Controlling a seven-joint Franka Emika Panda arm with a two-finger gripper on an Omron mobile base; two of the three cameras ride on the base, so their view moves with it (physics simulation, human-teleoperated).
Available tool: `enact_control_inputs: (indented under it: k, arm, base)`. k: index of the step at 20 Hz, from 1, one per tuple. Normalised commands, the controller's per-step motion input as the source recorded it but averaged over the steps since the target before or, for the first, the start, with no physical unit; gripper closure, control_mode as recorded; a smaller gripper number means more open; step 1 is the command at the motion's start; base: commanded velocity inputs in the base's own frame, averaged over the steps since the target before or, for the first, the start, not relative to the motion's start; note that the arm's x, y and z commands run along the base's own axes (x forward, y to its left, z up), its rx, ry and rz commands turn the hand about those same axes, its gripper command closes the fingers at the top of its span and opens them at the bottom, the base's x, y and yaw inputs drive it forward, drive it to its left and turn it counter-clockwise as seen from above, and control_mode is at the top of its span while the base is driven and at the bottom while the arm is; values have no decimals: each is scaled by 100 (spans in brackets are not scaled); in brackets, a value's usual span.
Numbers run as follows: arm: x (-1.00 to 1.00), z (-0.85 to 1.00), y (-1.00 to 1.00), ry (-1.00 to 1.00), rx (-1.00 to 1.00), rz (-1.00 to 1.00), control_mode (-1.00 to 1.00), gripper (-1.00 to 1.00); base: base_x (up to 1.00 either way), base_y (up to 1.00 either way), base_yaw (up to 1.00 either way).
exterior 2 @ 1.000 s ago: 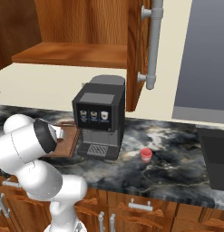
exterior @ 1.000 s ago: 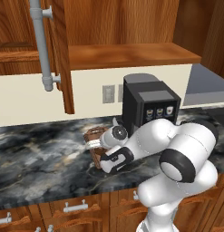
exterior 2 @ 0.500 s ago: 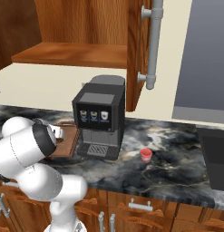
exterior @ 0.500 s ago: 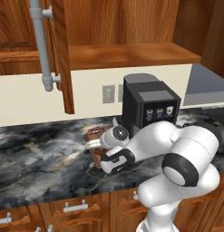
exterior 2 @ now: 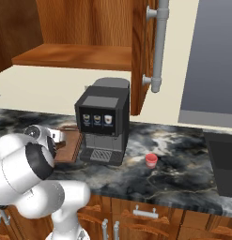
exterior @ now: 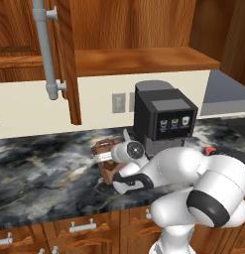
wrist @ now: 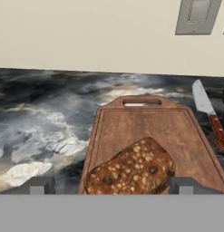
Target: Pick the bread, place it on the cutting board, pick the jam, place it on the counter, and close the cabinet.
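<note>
Brown bread [wrist: 130, 171] lay on the cutting board [wrist: 147, 122]; gripper [wrist: 112, 185] spread, released. Best retreat straight, avoiding the loaf.

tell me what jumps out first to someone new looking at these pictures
The big white robot arm bent low over the dark marble counter catches the eye first. In the hand view the seeded brown bread lies on the cutting board, the open gripper around it. Next comes the black coffee machine under the open cabinet, with the red jam to its right.
</note>
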Motion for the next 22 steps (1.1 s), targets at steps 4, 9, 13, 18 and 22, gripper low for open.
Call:
enact_control_inputs:
  k: [4,9,13,18,22]
  arm:
    - [-21,21,0,-12,0,0,-100,-100]
    - [-22,13,0,-9,0,0,-100,-100]
    - [-7,6,0,-7,0,0,-100,-100]
    - [-1,2,0,-5,0,0,-100,-100]
    - [-17,0,0,-6,0,0,-100,-100]
  base:
    - [0,0,0]
    - [0,0,0]
    - [0,0,0]
    - [0,0,0]
    - [0,0,0]
